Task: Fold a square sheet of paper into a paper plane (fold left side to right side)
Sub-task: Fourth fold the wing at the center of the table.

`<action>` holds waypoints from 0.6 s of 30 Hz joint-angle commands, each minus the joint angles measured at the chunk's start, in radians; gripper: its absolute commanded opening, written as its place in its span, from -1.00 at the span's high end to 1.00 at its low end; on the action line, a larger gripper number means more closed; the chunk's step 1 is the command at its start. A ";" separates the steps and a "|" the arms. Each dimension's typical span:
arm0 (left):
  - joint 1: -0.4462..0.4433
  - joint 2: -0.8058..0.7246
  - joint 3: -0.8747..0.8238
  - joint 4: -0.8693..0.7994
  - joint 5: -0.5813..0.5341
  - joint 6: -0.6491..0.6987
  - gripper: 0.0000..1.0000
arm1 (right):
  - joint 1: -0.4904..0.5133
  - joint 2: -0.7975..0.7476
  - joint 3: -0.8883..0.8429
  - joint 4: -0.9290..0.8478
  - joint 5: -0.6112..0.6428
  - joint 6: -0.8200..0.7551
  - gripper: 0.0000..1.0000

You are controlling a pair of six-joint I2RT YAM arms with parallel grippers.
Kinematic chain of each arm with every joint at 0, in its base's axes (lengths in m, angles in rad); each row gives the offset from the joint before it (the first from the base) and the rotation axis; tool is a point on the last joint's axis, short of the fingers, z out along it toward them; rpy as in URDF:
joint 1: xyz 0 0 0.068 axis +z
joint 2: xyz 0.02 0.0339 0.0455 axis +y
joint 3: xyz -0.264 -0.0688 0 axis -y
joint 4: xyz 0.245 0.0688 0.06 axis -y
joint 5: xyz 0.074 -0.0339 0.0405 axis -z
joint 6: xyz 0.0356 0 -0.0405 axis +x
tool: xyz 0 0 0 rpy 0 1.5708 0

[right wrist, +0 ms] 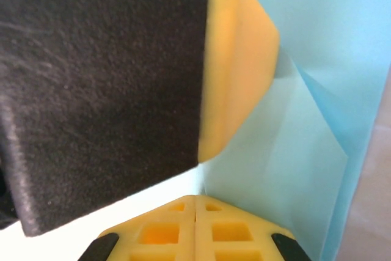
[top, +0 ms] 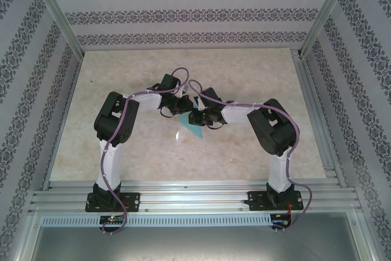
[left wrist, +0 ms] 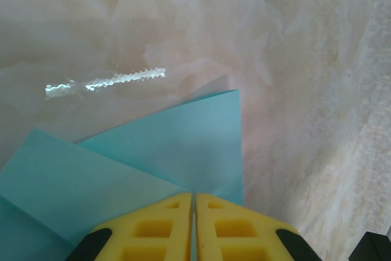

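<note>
The square sheet of paper (top: 188,130) is light cyan and folded into overlapping flaps, lying between the two grippers at the table's middle. In the left wrist view the paper (left wrist: 183,145) spreads ahead, and a sliver of it shows in the thin slit of my left gripper (left wrist: 193,195), which is shut on it. In the right wrist view the paper (right wrist: 305,139) rises to the right, and its crease runs into the tips of my right gripper (right wrist: 195,198), shut on it. The left gripper's yellow finger (right wrist: 238,59) and black body loom close ahead there. From above, the left gripper (top: 183,109) and right gripper (top: 197,118) almost touch.
The marble-patterned tabletop (top: 244,77) lies all round the arms. Aluminium rails (top: 195,191) run along the near edge and the right side. Patterned walls close in the back and sides. A bright glare streak (left wrist: 107,80) lies on the table beyond the paper.
</note>
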 commanded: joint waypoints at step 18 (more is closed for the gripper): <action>-0.004 0.084 -0.004 -0.065 -0.091 0.049 0.81 | 0.058 -0.196 -0.361 -0.169 -0.004 -0.033 0.87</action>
